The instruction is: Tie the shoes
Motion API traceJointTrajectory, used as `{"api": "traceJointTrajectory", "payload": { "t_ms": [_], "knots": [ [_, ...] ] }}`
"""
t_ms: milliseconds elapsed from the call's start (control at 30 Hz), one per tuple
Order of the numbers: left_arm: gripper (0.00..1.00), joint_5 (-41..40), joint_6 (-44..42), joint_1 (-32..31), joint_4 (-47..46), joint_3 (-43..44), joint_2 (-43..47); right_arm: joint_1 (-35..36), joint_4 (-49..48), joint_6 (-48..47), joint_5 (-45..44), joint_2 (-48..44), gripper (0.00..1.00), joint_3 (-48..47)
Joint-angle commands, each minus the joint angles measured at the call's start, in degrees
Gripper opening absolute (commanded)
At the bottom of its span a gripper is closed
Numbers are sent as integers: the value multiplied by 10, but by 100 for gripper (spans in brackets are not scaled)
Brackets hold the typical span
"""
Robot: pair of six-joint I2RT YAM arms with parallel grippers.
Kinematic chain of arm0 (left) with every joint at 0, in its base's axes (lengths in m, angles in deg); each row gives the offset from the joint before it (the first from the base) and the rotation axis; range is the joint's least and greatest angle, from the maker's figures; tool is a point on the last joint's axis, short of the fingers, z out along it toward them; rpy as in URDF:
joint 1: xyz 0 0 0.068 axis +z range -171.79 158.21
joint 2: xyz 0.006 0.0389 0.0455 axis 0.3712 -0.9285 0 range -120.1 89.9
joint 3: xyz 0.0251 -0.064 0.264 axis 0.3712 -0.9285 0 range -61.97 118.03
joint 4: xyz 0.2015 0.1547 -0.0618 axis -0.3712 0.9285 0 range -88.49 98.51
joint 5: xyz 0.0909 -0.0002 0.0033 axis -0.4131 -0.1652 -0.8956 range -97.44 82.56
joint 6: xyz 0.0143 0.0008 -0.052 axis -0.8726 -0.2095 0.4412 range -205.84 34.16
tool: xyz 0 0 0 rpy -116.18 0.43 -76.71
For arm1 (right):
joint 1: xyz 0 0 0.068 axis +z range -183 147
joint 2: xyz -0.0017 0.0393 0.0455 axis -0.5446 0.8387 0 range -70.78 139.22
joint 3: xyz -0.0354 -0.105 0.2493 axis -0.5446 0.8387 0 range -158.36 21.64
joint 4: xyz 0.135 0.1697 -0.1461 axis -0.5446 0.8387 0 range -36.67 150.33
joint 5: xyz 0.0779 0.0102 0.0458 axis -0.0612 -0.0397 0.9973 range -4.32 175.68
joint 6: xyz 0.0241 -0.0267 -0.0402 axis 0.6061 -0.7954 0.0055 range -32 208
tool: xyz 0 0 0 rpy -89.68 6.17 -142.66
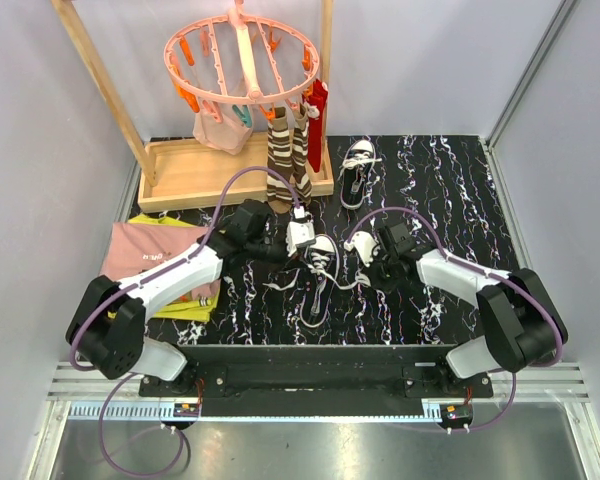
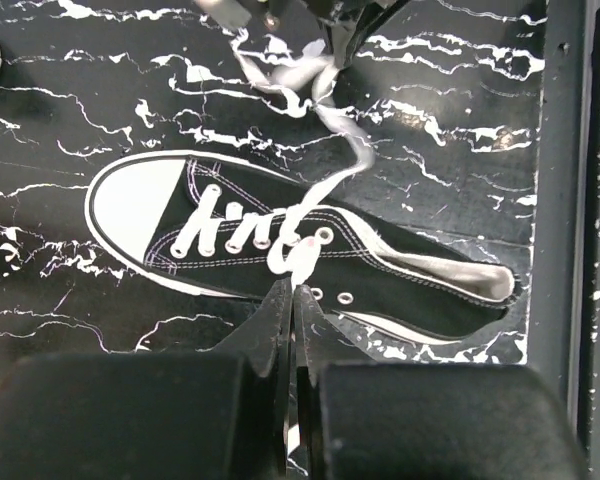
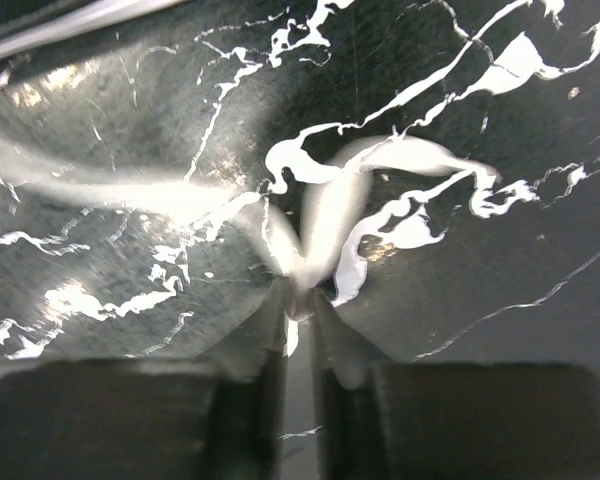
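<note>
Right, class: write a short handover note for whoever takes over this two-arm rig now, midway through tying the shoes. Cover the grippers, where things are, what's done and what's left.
Left gripper: shut on the lace strand by the top eyelets of the near shoe.
Right gripper: pinching the loose lace end just above the table; that view is blurred.
The near shoe lies between the arms. The far shoe sits by the wooden tray, with no gripper at it.
Done: both lace ends are gripped. No knot or bow shows.
Left: cross, knot and bow the near shoe, then check the far shoe.
</note>
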Motion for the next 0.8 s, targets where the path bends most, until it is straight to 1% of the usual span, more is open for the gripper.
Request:
{"api": "traceJointTrajectory", "payload": {
  "t_ms": [0, 33, 67, 133, 167, 233, 267, 333, 367, 400, 500, 600, 767],
  "knots": [
    [0, 10, 22, 0, -22, -8, 25, -2, -9, 7, 5, -4, 2, -21],
    [0, 3, 18, 2, -9, -7, 23, -3, -10, 7, 4, -8, 0, -21],
    [0, -3, 2, 4, 26, -4, 22, -3, -9, 7, 4, -11, 0, -21],
    [0, -29, -20, 6, 65, 6, 15, -3, -8, 3, 5, -22, 0, -18],
    [0, -40, -48, 7, 107, 13, 11, -2, -8, 1, 6, -26, 0, -17],
    [0, -74, -77, 7, 149, 28, -5, -3, -8, -2, 6, -33, 0, -16],
    [3, -84, -97, 7, 165, 28, -8, -3, -8, -2, 7, -34, 0, -16],
    [12, -104, -113, 9, 175, 24, -16, -2, -9, -2, 7, -34, 0, -16],
    [27, -105, -121, 10, 173, 22, -18, -3, -8, -2, 9, -33, 0, -16],
    [35, -99, -122, 10, 170, 22, -20, -3, -8, -1, 9, -32, 0, -16],
    [49, -76, -113, 9, 141, 19, -19, -3, -8, 1, 10, -30, 0, -17],
    [51, -60, -108, 5, 122, 29, -32, -3, -8, 1, 9, -33, 0, -16],
    [51, -68, -111, -11, 106, 50, -72, -3, -8, 0, 8, -34, 0, -17]
  ]
}}
